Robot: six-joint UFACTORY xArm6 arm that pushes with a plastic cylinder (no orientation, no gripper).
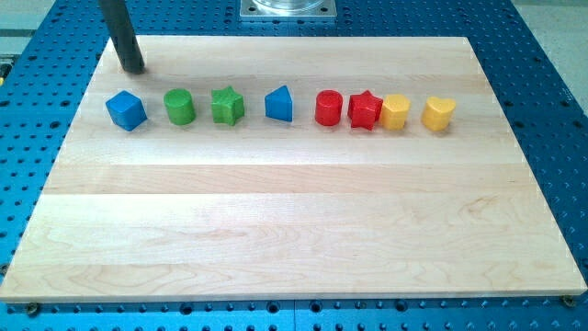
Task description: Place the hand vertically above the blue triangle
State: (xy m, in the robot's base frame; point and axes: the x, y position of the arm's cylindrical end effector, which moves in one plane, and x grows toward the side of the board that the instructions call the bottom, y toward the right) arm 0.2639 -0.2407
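Board: pale wooden board with visible grain running across it, lying on a blue perforated metal table.
Rod: straight dark matte rod; its upper part is cut off by the view's top edge.
My tip: my tip rests on the board near the view's top-left corner, bare and holding nothing, touching no block.
Task block: smooth blue triangle block, mid-row, well to the view's right of my tip and slightly lower.
Row, from the view's left: blue cube block, nearest my tip and just below it; green cylinder block; green star block; the blue triangle; red cylinder block; red star block; yellow block, its shape hard to make out; yellow heart block.
Contact: the red star seems to touch only the yellow block beside it.
Cut off: grey metal base at the view's top.
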